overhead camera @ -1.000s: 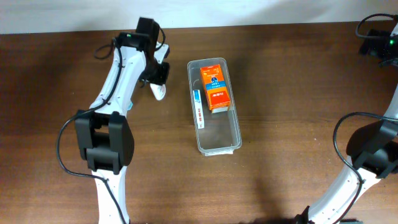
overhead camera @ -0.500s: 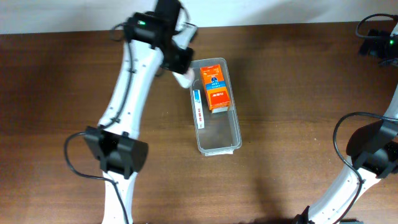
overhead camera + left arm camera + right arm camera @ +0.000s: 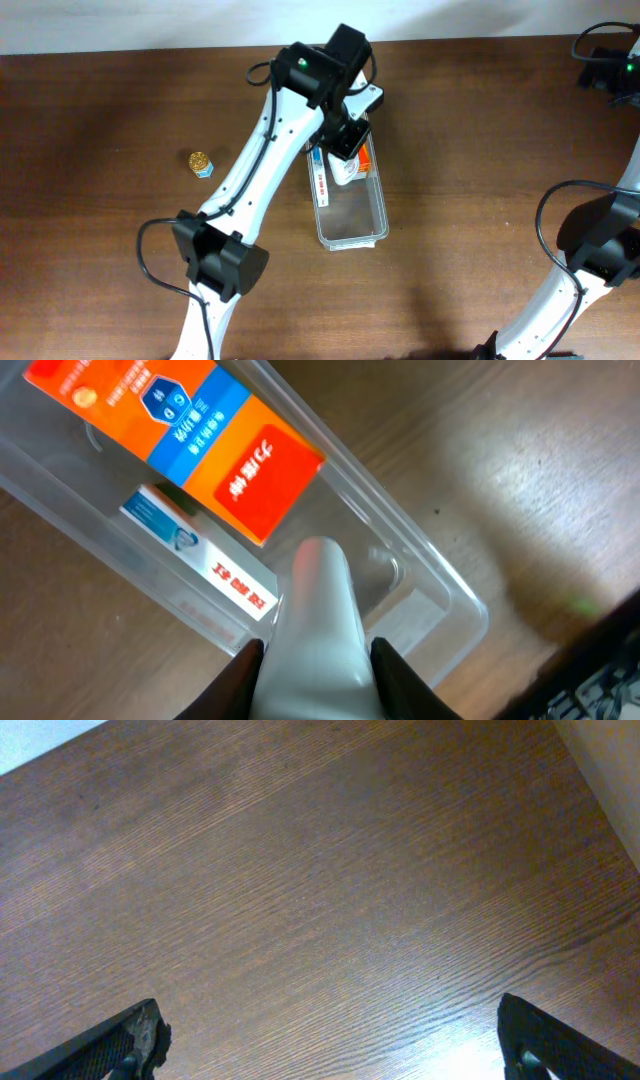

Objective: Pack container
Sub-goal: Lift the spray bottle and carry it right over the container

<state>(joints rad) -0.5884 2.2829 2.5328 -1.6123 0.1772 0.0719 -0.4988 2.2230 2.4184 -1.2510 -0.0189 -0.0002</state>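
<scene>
your left fingers (image 3: 400,685) are pinching a white bottle (image 3: 318,610), one dark pad on each side of its body; its narrow end points away from the wrist camera, into the container (image 3: 440,575); you cannot tell whether that end touches the floor of the bin; just beside the bottle an orange box (image 3: 190,420) lies flat in the container, and a thin white box (image 3: 200,550) with blue and red print lies along the wall next to it; from overhead the container (image 3: 352,240) sits near the middle of the brown wooden surface (image 3: 480,200), long side running away from you, with the left arm reaching over its far half; a small gold-topped item (image 3: 201,162) sits on the surface well to the left, apart from the bin; your right fingers (image 3: 135,1038) are spread wide with nothing between them, showing only at the lower corners of their wrist view, over bare wood.
</scene>
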